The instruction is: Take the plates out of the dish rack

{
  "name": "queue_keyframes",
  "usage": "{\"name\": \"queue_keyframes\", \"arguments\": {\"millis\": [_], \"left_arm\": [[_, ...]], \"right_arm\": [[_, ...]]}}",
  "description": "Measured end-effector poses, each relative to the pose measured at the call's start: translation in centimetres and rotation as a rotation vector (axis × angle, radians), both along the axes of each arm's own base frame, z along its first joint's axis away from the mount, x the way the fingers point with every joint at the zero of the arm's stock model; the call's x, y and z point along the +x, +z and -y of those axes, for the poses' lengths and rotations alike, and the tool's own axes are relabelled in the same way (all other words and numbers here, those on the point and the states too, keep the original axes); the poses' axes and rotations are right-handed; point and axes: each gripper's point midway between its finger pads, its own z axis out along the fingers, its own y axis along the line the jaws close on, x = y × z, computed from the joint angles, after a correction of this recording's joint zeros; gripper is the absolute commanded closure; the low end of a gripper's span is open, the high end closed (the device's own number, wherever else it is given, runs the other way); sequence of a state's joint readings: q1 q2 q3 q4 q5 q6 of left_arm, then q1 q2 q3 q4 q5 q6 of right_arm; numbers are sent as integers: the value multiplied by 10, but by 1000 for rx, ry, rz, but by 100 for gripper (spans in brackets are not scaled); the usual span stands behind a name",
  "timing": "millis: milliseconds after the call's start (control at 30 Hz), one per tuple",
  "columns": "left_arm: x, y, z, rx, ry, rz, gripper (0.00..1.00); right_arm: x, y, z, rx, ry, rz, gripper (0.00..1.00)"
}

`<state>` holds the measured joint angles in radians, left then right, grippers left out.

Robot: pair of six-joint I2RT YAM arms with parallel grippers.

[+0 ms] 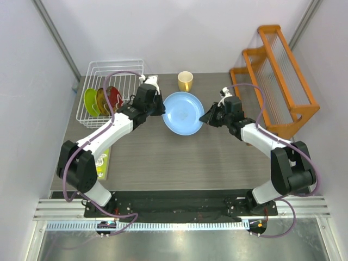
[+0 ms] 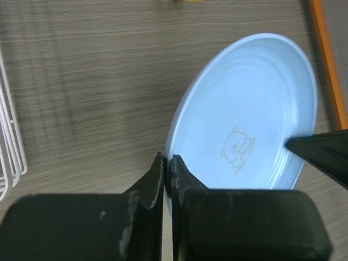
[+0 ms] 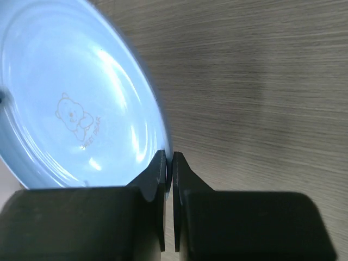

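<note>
The light blue plate [image 1: 183,112] with a small bear print is held above the table between both arms. My left gripper [image 1: 162,107] is shut on its left rim; the plate [image 2: 247,119] takes up part of the left wrist view. My right gripper [image 1: 205,117] is shut on its right rim, and the plate [image 3: 70,98] takes up the upper left of the right wrist view. The white wire dish rack [image 1: 111,73] stands at the back left. In it the lime green plate [image 1: 91,102], the yellow patterned plate [image 1: 102,101] and the red floral plate [image 1: 113,97] stand on edge.
A yellow cup [image 1: 185,81] stands behind the blue plate. An orange wooden slatted rack [image 1: 280,76] stands at the back right. A yellow-green sponge or card [image 1: 103,162] lies near the left table edge. Rack wires [image 2: 11,136] show at the left of the left wrist view.
</note>
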<state>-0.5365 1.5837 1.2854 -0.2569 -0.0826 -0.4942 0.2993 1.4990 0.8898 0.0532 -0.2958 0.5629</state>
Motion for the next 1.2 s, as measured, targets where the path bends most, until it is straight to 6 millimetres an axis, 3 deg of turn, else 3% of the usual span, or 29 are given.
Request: {"name": "queue_keyframes", "arguments": {"millis": [33,100,167,300,567,800,933,1133,1200], "left_arm": [[-1,-3,-1,9,3,-4,100],[-2,-7,-3,13,6,-12,69],[-3,-10,-3,26,7,-11,32],[5,-15,-23,90,100,10,3],[6,-31,-89,251,282,14,0],[5,2,-148,286,432,94,1],[8,16,-189,271,527,119,1],[11,10,-233,266,616,97,1],[12,8,-239,257,623,91,1]], "right_arm": [[0,0,0,3,-11,-4,99],[2,3,2,4,-22,4,99],[2,4,6,-16,-40,10,99],[-5,2,24,-114,-80,0,99],[-10,-12,44,-244,-104,-61,99],[-12,-66,52,-320,-104,-213,99],[-17,-86,59,-355,-116,-274,99],[-12,-87,71,-378,-161,-277,99],[-10,-87,78,-387,-187,-278,91]]}}
